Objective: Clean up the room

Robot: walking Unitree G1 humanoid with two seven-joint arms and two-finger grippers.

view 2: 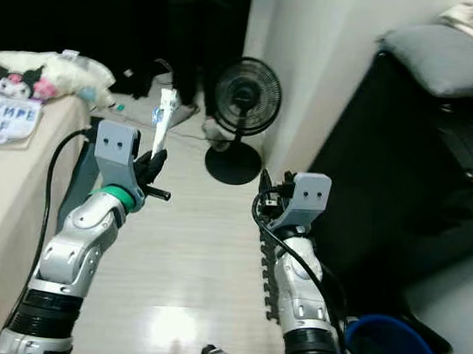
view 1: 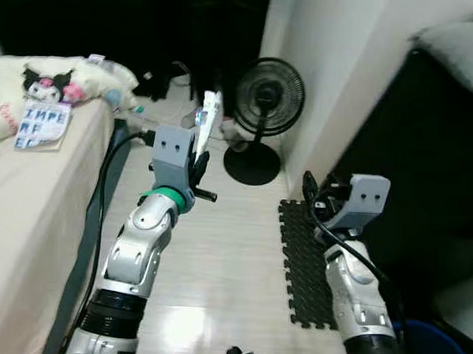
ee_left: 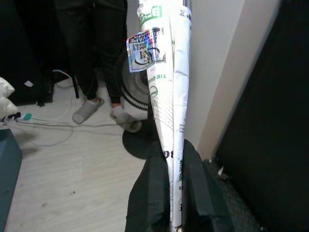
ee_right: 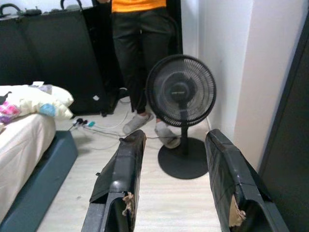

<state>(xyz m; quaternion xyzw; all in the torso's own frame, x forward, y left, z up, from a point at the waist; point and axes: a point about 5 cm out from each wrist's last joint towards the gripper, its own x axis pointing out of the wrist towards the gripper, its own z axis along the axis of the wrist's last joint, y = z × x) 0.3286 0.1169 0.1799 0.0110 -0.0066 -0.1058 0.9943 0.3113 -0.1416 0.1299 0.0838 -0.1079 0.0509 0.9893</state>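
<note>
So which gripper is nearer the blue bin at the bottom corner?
Right. The right gripper hangs open on the bin's side, up and forward of the blue bin; the left gripper, shut on the wrapper, is across the floor.

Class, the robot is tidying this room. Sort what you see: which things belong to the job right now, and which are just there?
Part of the job:
left gripper, shut on the wrapper
right gripper, open, holding nothing

Just there:
fan
bed
foam mat
person standing behind the fan
</note>
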